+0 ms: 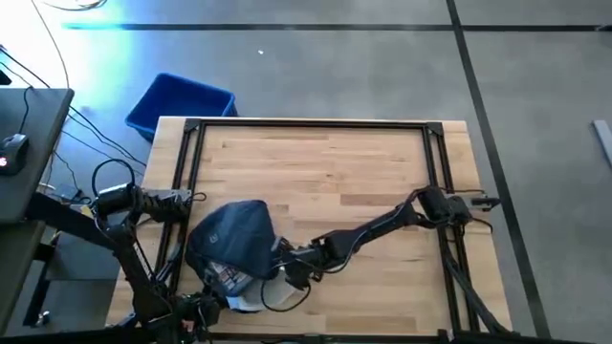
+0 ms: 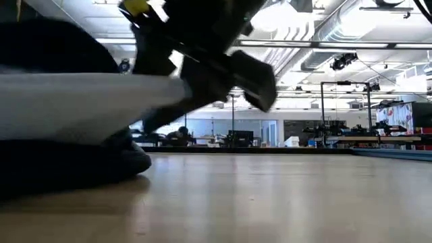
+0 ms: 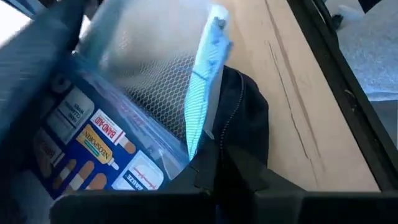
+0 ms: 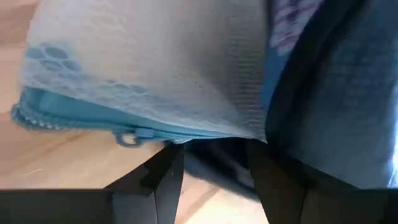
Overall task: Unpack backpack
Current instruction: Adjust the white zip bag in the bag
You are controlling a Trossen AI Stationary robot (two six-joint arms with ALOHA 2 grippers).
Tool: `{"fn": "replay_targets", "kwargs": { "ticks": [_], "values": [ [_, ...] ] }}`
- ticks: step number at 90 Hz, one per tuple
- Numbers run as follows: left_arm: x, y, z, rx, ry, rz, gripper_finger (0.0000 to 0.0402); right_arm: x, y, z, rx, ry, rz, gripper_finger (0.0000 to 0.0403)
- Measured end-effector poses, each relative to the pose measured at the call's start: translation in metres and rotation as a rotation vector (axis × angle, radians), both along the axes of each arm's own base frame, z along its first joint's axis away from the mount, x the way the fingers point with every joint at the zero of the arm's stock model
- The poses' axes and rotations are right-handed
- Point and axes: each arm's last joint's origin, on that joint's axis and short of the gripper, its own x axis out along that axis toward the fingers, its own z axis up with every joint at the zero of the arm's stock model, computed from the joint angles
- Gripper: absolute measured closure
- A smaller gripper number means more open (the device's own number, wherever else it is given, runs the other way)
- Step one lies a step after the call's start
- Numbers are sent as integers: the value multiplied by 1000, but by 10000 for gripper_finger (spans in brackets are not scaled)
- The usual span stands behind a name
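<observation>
The navy backpack (image 1: 229,231) lies at the table's near left, its dark fabric (image 3: 244,124) beside a clear mesh pouch (image 3: 143,93). The pouch has a blue zipper and holds a bandage box (image 3: 93,155). It sticks out of the backpack toward the near edge (image 1: 251,291). In the low view the pouch (image 2: 81,101) lies level above the backpack's dark fabric (image 2: 61,169). My right gripper (image 4: 214,158) is open, with its fingertips right at the pouch's zipper edge (image 4: 124,134). My left gripper (image 1: 201,308) is at the backpack's near side. My right gripper comes level from the table's right at the pouch's zipper edge (image 4: 180,138). Its two fingers (image 4: 165,177) stand apart just under that edge. I cannot tell whether they touch the pouch.
A bright blue bin (image 1: 180,103) stands on the floor beyond the table's far left corner. A black frame (image 1: 316,124) runs along the table's far edge and both sides. The bare wooden top (image 1: 363,182) stretches far and right of the backpack.
</observation>
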Motion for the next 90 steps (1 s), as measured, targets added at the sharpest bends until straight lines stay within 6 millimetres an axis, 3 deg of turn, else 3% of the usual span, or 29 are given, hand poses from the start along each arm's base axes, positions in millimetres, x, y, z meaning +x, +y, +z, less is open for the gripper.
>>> {"fn": "replay_targets", "kwargs": {
  "ticks": [31,53,65,78,90],
  "values": [
    [-2,4,-1,-4,24,41,402,17,-31,0,89,-27,87,240],
    [-2,7,-1,15,14,58,402,27,-33,-42,35,0,140,248],
    [-1,8,-1,41,-16,63,402,23,-34,-50,12,64,92,293],
    [3,13,1,99,-94,82,402,12,-29,-43,83,147,-79,384],
    [13,22,1,175,-166,114,402,-2,-16,-31,96,261,-224,397]
  ]
}}
